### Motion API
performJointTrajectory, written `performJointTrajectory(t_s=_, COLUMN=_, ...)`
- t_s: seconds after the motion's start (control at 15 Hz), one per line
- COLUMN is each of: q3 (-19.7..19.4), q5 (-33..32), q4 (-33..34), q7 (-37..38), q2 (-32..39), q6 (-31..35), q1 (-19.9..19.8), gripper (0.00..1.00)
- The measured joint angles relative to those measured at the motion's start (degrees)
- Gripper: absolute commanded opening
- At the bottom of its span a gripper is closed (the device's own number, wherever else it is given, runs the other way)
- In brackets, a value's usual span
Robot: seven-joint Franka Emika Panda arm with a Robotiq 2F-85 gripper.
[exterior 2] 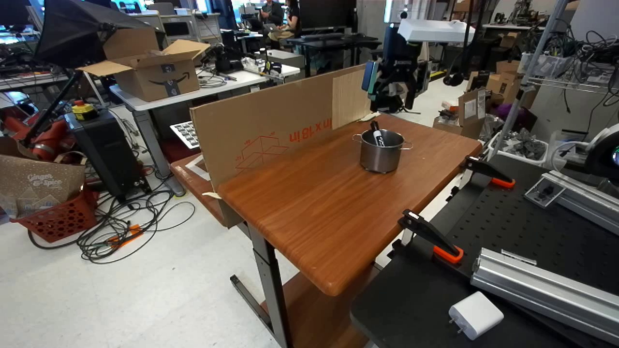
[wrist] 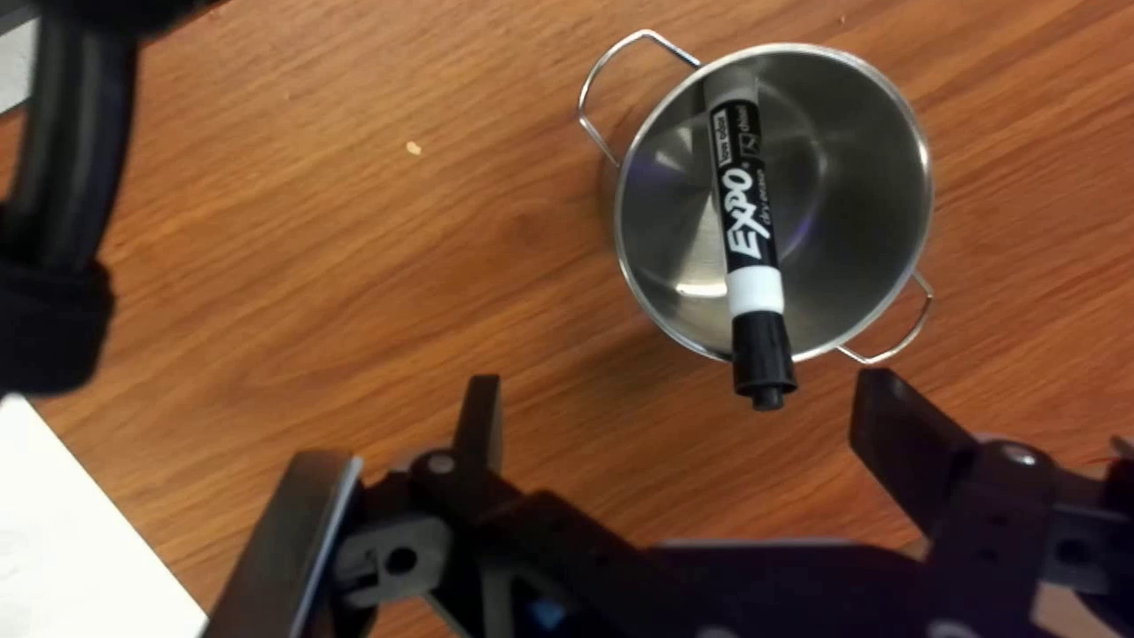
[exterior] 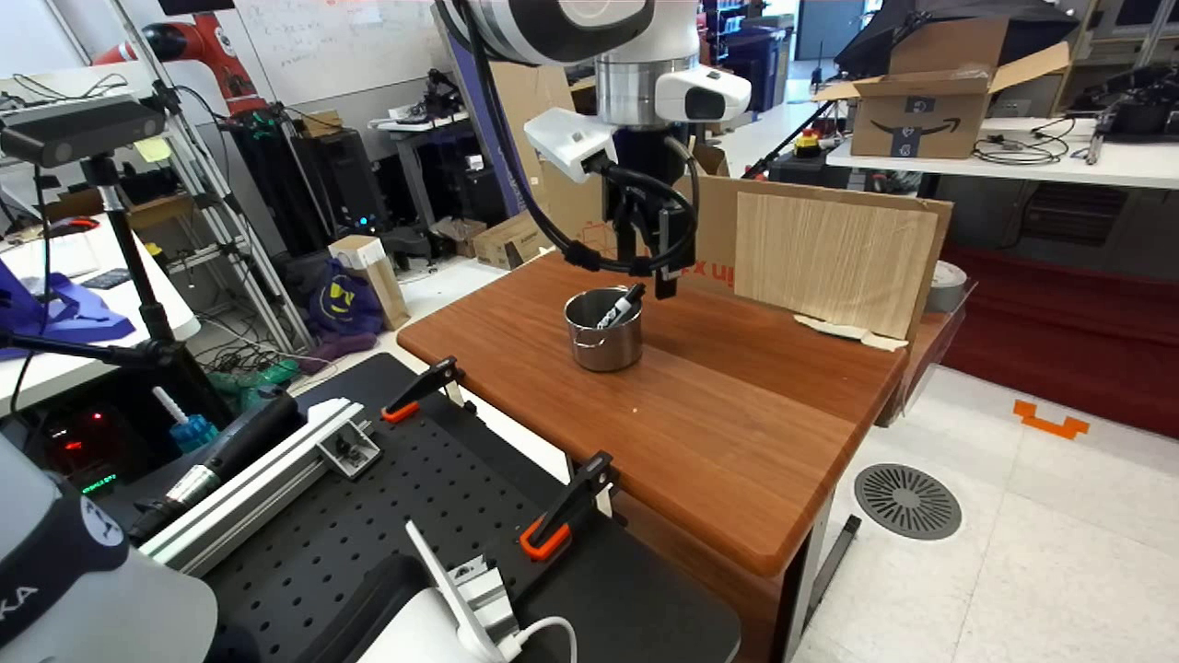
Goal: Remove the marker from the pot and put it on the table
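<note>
The marker (exterior: 620,308) is a black Expo pen with a white band and a greyish end. It leans inside the silver pot (exterior: 603,350), its black cap sticking out over the rim. In an exterior view the marker (exterior 2: 377,134) tilts up out of the pot (exterior 2: 379,158). The pot stands upright on the brown wooden table (exterior: 718,433). My gripper (exterior: 647,274) is open and empty above the table beside the pot. In the wrist view the marker (wrist: 746,221) points its cap toward the space between the fingers (wrist: 680,390), touching neither. The pot (wrist: 855,177) shows two wire handles.
A cardboard board (exterior 2: 271,130) stands upright along the table's far edge. Black clamps with orange ends (exterior: 569,506) grip the edge of a bench. This black perforated bench (exterior: 405,516) adjoins the table and carries metal rails. A cable loops beside my gripper.
</note>
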Motion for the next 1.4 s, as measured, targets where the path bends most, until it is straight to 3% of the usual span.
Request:
performJointTrajectory(t_s=0.33, q3=0.17, q5=-1.79, q4=3.29, q7=2.09, q2=4.22, q6=-0.11, q1=0.97, gripper=1.0)
performJointTrajectory(t_s=0.4, q3=0.2, q5=-1.89, q4=3.65, q7=2.19, q2=4.66, q6=-0.18, q1=1.21, gripper=0.75)
performJointTrajectory(t_s=0.53, q3=0.35, q5=-1.95, q4=4.11, q7=2.21, q2=5.33, q6=-0.22, q1=1.55, gripper=0.68)
performJointTrajectory(t_s=1.07, q3=0.41, q5=-3.71, q4=4.32, q7=2.21, q2=5.59, q6=-0.22, q1=1.97, gripper=0.05)
performJointTrajectory(t_s=1.13, q3=0.41, q5=-3.83, q4=4.35, q7=2.21, q2=5.62, q6=-0.23, q1=1.97, gripper=0.01)
performJointTrajectory(t_s=1.4, q3=0.43, q5=-3.86, q4=4.76, q7=2.2, q2=5.64, q6=-0.23, q1=2.01, gripper=0.05)
